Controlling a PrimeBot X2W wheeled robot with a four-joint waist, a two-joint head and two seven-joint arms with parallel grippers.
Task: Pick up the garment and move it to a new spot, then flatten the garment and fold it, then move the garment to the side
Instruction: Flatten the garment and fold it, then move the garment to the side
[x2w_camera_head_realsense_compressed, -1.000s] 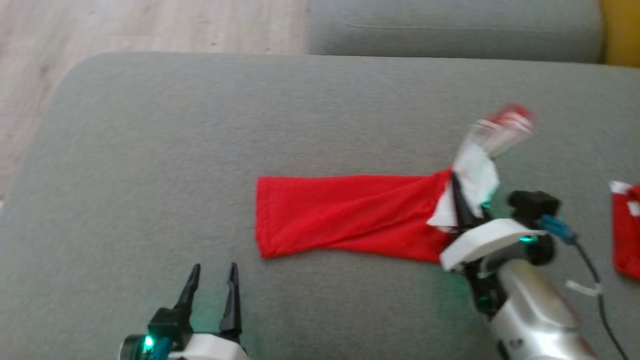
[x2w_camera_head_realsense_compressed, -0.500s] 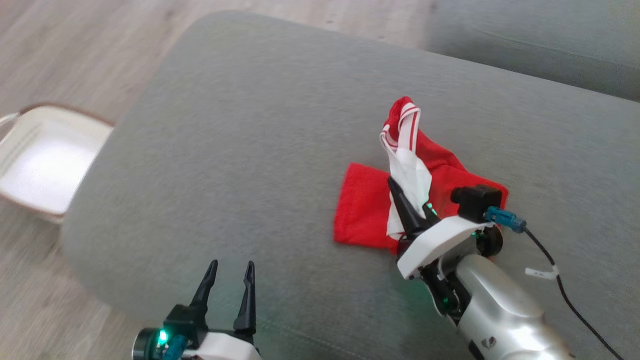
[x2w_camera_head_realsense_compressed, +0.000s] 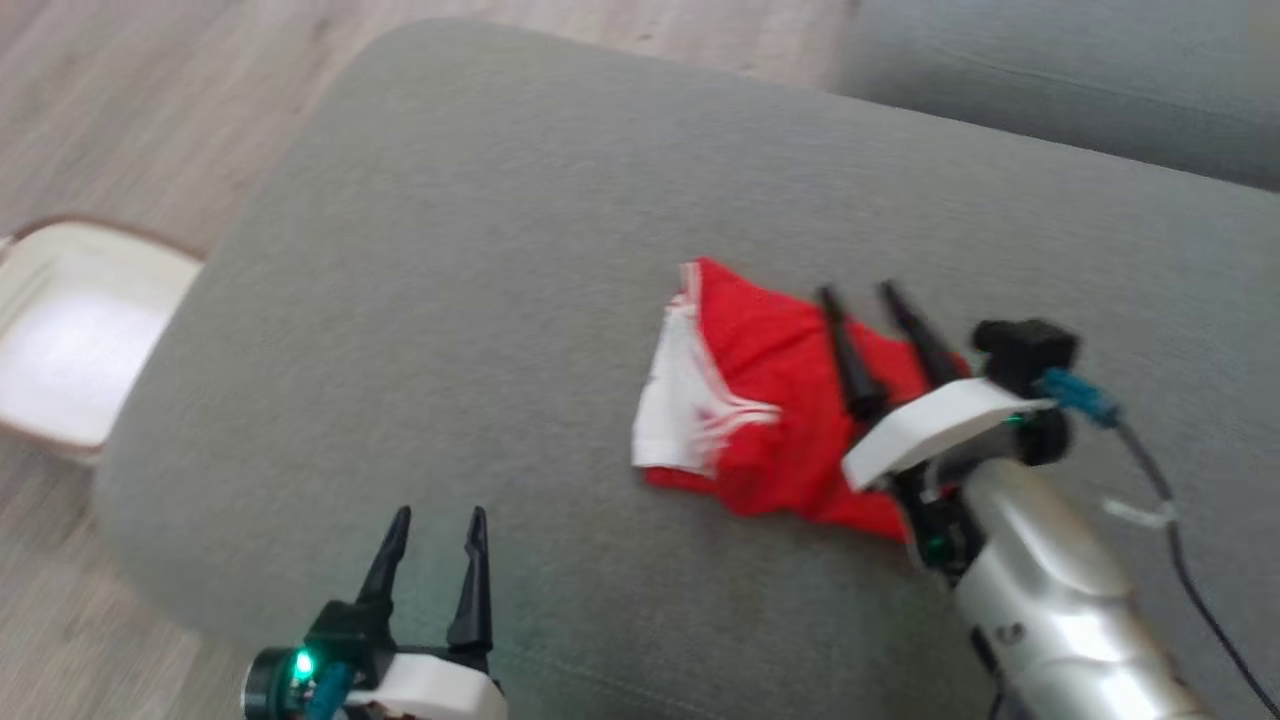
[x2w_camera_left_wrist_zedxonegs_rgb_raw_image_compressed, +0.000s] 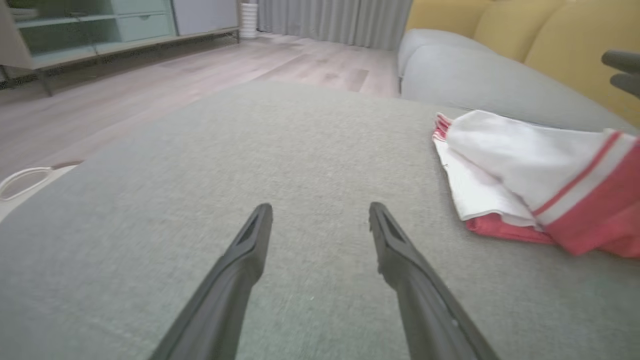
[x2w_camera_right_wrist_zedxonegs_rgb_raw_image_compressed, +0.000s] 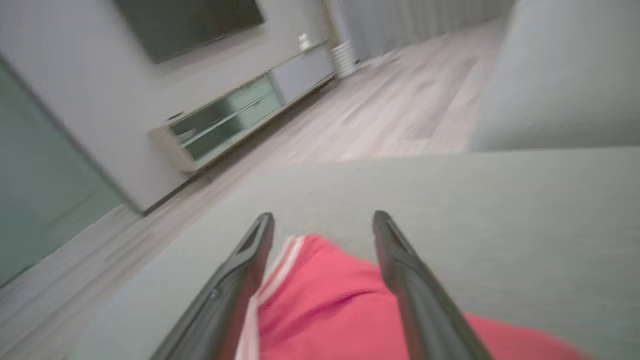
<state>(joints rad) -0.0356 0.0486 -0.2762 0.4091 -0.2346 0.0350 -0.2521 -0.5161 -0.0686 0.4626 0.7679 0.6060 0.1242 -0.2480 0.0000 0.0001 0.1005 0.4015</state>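
Grey cushion (x2w_camera_head_realsense_compressed: 480, 230) lay under your right gripper (x2w_camera_head_realsense_compressed: 860, 293), fingers apart above the garment (x2w_camera_head_realsense_compressed: 770, 400); half a second before, they had pinched its white band (x2w_camera_head_realsense_compressed: 680, 400) aloft. It lay folded mid-cushion, band leftward. Your left gripper (x2w_camera_head_realsense_compressed: 438, 515) hung spread near the front edge. Left wrist view gave the band's red stripes; head view, a tray (x2w_camera_head_realsense_compressed: 60, 330) on the floor (x2w_camera_head_realsense_compressed: 150, 80).

Living room; grey sofa (x2w_camera_head_realsense_compressed: 520, 250), media cabinet (x2w_camera_right_wrist_zedxonegs_rgb_raw_image_compressed: 235, 116)

Grey cushion (x2w_camera_head_realsense_compressed: 450, 250) bare left of garment (x2w_camera_head_realsense_compressed: 760, 400); right arm (x2w_camera_head_realsense_compressed: 1050, 610) blocks its right side; floor tray (x2w_camera_head_realsense_compressed: 70, 330), apparently, beyond edge.
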